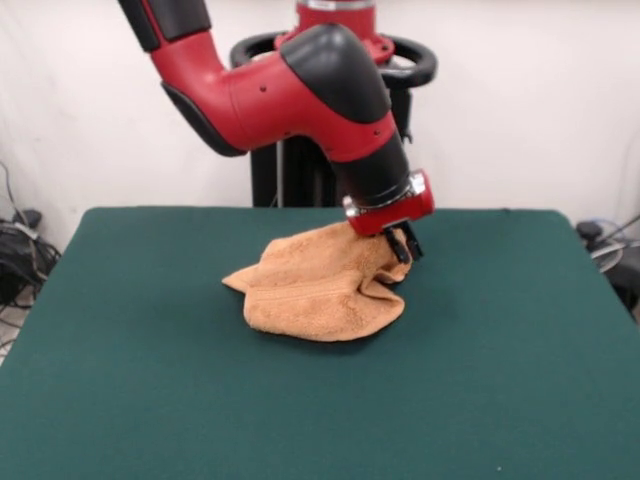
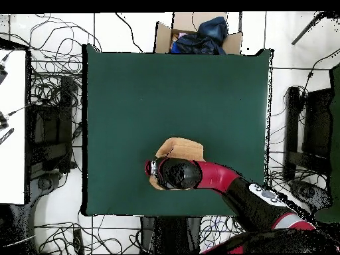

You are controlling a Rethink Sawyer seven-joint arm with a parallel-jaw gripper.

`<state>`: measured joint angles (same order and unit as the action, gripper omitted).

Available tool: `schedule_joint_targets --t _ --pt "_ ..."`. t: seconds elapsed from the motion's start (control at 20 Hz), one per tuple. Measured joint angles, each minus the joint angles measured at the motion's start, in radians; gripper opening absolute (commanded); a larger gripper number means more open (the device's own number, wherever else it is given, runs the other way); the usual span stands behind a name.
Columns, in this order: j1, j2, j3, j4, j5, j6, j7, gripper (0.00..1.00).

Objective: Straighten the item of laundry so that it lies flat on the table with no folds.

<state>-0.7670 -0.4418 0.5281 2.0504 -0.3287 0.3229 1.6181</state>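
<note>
Black two-fingered claw (image 1: 405, 247) under the red wrist collar sits low at the far edge of the crumpled orange-tan terry-cloth towel (image 1: 315, 290), fingertips at the fabric; cannot tell how far apart they stand or whether cloth is pinched. Towel lies bunched and folded on the dark green felt-covered table (image 1: 150, 380), near its middle.

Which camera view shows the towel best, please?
The front view: the towel lies bunched and folded on the table, almost fully visible. In the overhead view the arm covers much of it.
</note>
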Motion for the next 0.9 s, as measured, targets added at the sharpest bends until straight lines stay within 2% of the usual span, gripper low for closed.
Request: schedule_joint_targets --t 0.35,0.9 --pt "0.048 -0.036 -0.062 -0.004 -0.017 0.034 0.0 0.0" --pt "0.119 -0.086 -0.184 -0.05 -0.112 0.163 0.0 0.0"
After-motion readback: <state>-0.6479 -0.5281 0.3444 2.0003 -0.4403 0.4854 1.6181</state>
